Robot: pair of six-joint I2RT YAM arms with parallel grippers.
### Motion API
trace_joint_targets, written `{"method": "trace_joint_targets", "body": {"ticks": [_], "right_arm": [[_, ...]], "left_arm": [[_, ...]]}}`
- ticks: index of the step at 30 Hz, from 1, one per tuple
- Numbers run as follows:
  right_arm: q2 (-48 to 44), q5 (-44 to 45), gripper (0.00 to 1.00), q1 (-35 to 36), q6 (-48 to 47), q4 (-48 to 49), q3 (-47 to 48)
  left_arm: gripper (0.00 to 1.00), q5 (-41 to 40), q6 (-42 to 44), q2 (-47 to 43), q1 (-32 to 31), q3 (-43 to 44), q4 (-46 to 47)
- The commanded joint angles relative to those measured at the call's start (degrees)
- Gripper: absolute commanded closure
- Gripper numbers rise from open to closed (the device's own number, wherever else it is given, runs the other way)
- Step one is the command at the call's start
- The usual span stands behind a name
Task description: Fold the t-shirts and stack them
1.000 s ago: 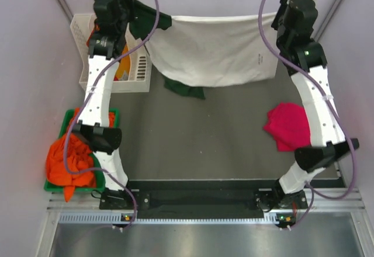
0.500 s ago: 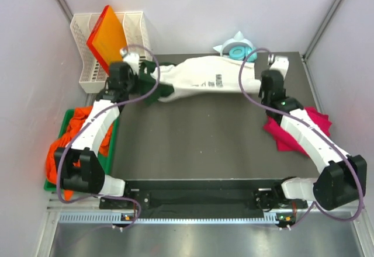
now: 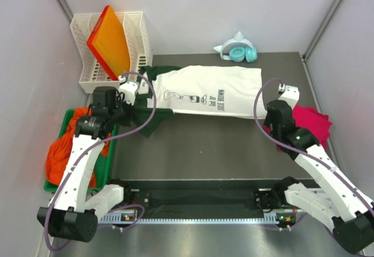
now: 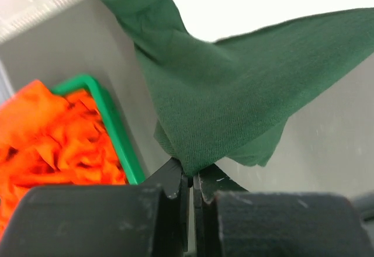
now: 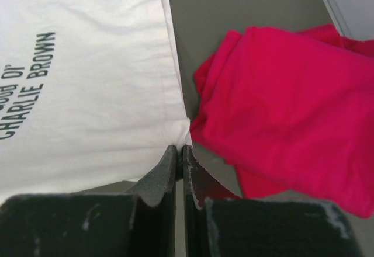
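- Across the far half of the counter (image 3: 204, 152), the white t-shirt (image 3: 204, 96) is stretched between the grippers.
- The left gripper (image 4: 191, 178) is clamped on its green sleeve (image 4: 234, 105).
- The right gripper (image 5: 180, 152) is clamped on its corner, beside the red shirt (image 5: 292, 93).

Teal headphones (image 3: 238, 52), orange folder (image 3: 110, 45) in white rack (image 3: 144, 42).

The white t-shirt (image 3: 204, 93), green-sleeved, is held up before me by both grippers, print up; the folded red t-shirt (image 3: 315, 125) sits just beside it on my right.
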Motion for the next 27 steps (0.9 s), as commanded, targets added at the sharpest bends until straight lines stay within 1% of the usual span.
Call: {"method": "trace_joint_targets", "body": {"ticks": [1, 5, 9, 12, 18, 21, 27], "right_arm": [[-2.5, 1.1, 1.00, 0.7, 4.1, -5.7, -1.3], [-4.0, 1.4, 1.00, 2.6, 6.6, -7.5, -2.8], [-3.2, 2.7, 1.00, 4.3, 8.3, -10.1, -1.1], [-2.7, 3.0, 1.00, 5.3, 9.7, -12.2, 0.1], [-3.6, 4.2, 1.00, 7.1, 12.0, -16.3, 2.8], [-2.7, 5.4, 1.00, 7.1, 10.8, -15.4, 3.0], [5.5, 5.8, 1.00, 7.0, 8.6, -8.4, 3.7]], "left_arm": [[1.00, 1.6, 1.3, -1.3, 0.2, -0.2, -7.0], [1.00, 1.4, 1.1, -3.2, 0.2, -0.3, -8.8], [1.00, 3.3, 2.9, -3.4, 0.2, 1.0, -12.3], [1.00, 3.0, 3.7, -3.4, 0.2, 1.9, -14.8], [1.00, 5.3, 4.5, -5.8, 0.2, 2.8, -18.6], [1.00, 4.5, 4.8, -5.6, 0.2, 1.3, -16.5], [1.00, 2.6, 5.2, -1.3, 0.2, -2.9, -10.0]]}}
